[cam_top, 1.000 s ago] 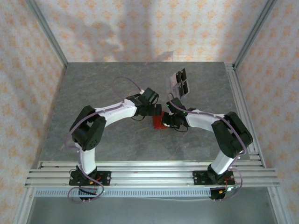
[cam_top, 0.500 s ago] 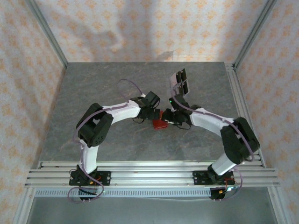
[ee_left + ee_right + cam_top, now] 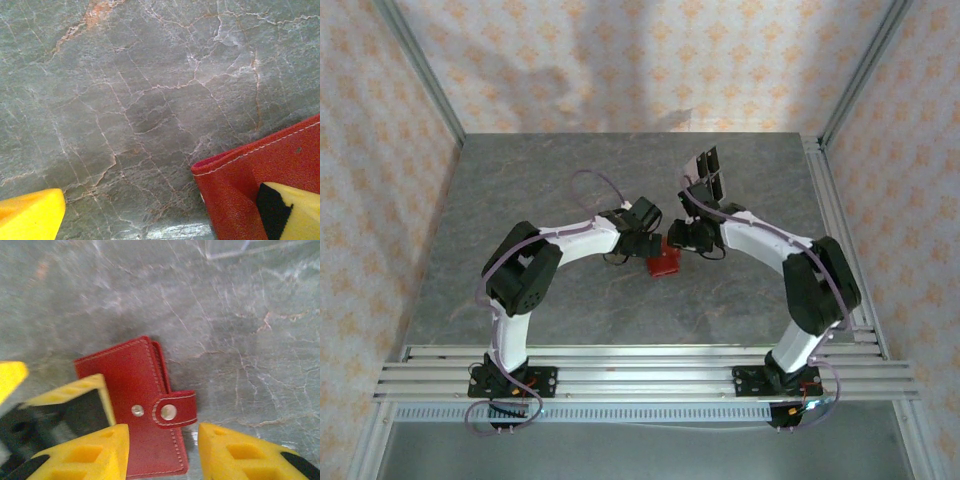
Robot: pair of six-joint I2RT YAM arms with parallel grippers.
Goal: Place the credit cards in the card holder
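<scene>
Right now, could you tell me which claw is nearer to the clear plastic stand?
Right. The right claw hovers over the red card holder, just in front of the clear plastic stand; the left claw meets the holder from the left, farther from the stand.

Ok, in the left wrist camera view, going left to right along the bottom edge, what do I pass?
Yellow finger → bare marble table → red card holder → second finger, yellow and black, over the holder's right part.
</scene>
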